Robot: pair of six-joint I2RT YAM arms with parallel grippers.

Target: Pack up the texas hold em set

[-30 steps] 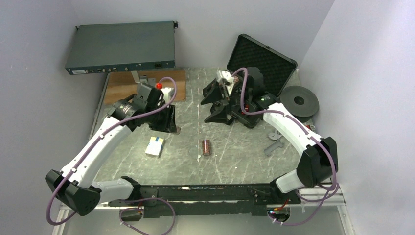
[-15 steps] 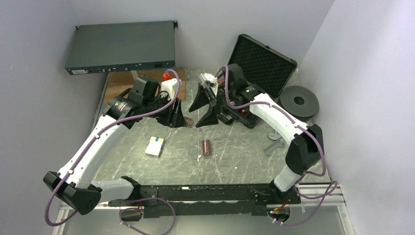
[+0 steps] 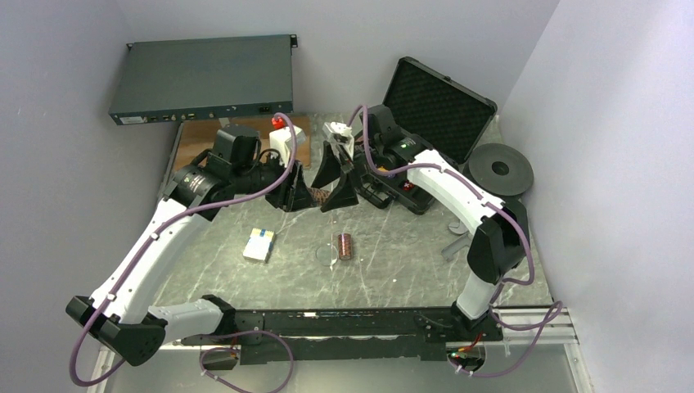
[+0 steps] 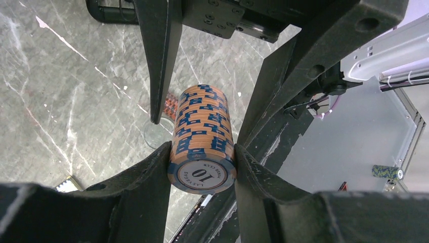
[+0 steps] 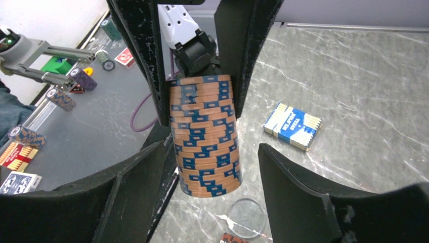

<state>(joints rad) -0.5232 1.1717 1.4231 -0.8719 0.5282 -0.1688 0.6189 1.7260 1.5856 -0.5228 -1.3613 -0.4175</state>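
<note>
Grips a stack of orange-and-blue chips [image 4: 202, 126] tight in the left gripper [image 4: 202, 154], clamped near the end marked 10, which faces the wrist camera. Brackets the same stack with the right gripper [image 5: 210, 152], spread wide, fingers apart from the chips on either side. Holds the stack off the table [image 3: 393, 262], at 11 o'clock from a short reddish roll of chips [image 3: 345, 246] lying flat. Finds a blue card deck [image 3: 259, 244] at 9 o'clock from that roll, a clear disc [image 3: 325, 253] just beside the roll, and the open black case [image 3: 438, 106] at 1 o'clock.
</note>
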